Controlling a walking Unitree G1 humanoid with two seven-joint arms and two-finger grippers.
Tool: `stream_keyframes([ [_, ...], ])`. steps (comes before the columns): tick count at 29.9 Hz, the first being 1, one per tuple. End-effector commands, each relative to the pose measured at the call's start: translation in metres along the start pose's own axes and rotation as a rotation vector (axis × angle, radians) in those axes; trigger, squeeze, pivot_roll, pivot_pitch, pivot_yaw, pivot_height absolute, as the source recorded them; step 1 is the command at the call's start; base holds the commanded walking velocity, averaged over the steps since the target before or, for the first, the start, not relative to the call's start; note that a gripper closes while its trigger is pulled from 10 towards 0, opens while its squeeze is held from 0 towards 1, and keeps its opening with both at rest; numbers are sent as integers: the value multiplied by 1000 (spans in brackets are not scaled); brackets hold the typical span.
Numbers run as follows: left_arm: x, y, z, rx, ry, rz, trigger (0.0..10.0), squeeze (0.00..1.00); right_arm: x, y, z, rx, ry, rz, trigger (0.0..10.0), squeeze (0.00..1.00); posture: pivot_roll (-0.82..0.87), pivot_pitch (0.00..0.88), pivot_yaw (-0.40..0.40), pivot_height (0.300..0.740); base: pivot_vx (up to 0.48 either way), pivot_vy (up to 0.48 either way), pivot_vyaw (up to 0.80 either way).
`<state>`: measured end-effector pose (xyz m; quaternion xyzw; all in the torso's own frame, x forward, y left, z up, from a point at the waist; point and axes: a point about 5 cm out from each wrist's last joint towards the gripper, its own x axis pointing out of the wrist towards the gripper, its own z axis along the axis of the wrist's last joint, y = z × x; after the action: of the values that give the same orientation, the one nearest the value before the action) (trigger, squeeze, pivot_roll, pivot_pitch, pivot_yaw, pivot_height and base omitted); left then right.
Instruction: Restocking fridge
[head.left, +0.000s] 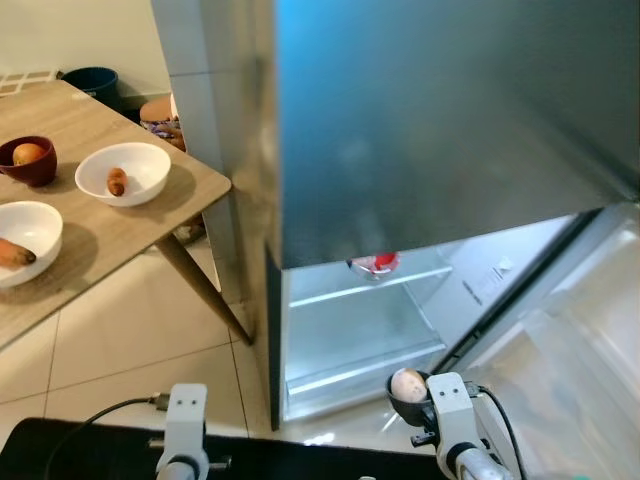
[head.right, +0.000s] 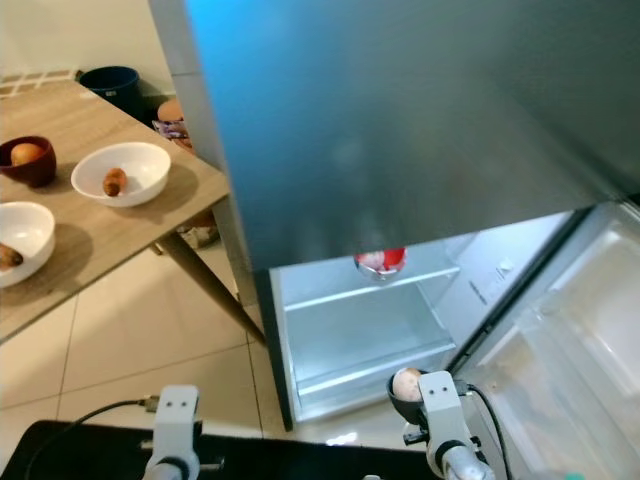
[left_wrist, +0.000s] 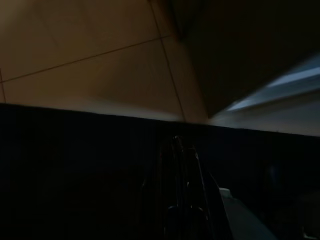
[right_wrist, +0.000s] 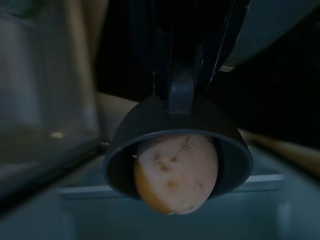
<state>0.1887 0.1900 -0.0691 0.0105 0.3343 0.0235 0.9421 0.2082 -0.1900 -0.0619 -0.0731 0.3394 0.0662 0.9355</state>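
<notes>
My right gripper (right_wrist: 181, 95) is shut on the handle of a small dark cup (right_wrist: 177, 150) that holds a pale, speckled potato (right_wrist: 175, 172). In the left eye view the cup (head.left: 407, 386) hangs low in front of the open lower fridge compartment (head.left: 360, 320), just outside its lit glass shelves. A red item (head.left: 380, 263) lies on the upper shelf inside. My left gripper (left_wrist: 178, 150) hangs idle over the tiled floor, with its fingers together.
The fridge door (head.left: 585, 340) stands open at the right. A wooden table (head.left: 100, 235) at the left carries a white bowl (head.left: 123, 172) with a brown item, a dark red bowl (head.left: 27, 160) and another white bowl (head.left: 25, 235). A blue bin (head.left: 90, 82) stands behind.
</notes>
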Motion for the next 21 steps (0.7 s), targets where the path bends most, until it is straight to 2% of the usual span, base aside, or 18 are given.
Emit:
stream_keyframes([
  [1, -2, 0, -6, 11, 26, -2, 10000, 0, -3, -5, -5, -7, 16, -10, 10000, 0, -93, 124, -17, 736, 240, 0, 0],
  [3, -2, 0, -6, 11, 26, -1, 10000, 0, -3, -5, -6, -7, 16, -10, 10000, 0, -93, 124, -17, 736, 240, 0, 0],
  [21, -4, -1, -5, 26, -9, -6, 10000, 0, -4, -5, -7, -5, 21, -9, 10000, 0, -93, 126, -14, 736, 0, 0, 0],
])
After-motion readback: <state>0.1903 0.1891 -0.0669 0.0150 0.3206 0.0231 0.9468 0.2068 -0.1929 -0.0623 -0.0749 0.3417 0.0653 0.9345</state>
